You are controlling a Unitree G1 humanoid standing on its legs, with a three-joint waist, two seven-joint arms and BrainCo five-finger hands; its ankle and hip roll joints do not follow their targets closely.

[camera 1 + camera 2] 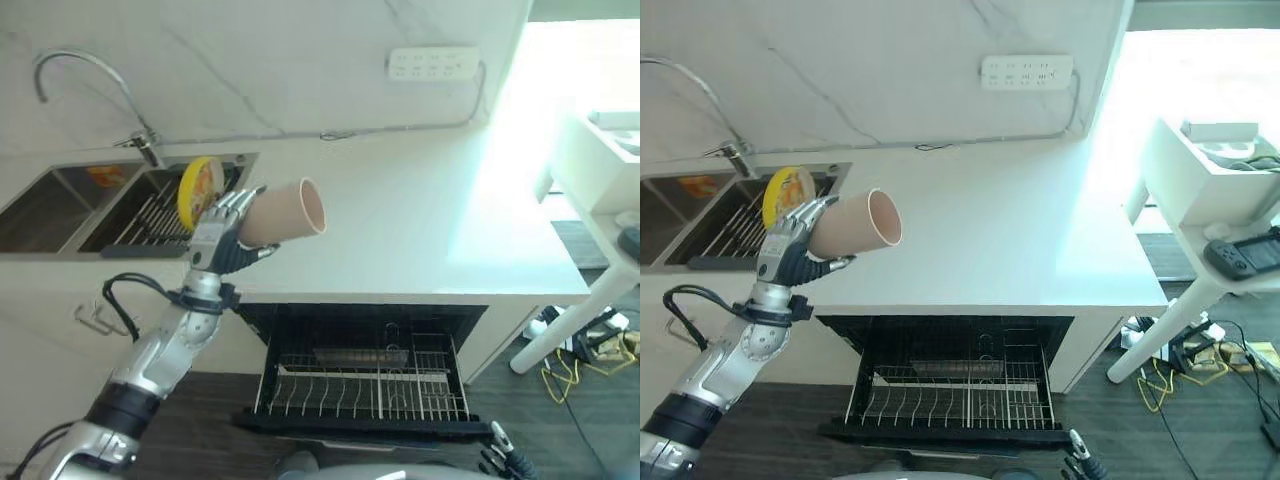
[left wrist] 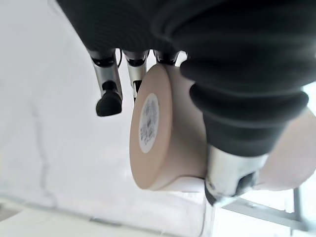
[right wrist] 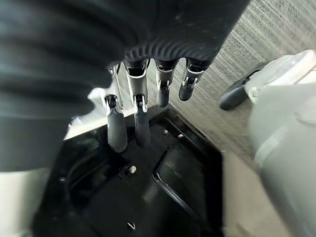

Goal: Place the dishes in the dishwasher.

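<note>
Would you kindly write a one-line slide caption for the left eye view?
Left robot hand holds a beige cup on its side above the white counter, with the dishwasher rack pulled out below.

The dishwasher rack is pulled out and open from above, its upright wire prongs lining the front row.

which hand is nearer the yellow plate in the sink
Left. The left hand grips a beige cup just in front of the yellow plate; the right hand hangs low by the open dishwasher rack, far from it.
</note>
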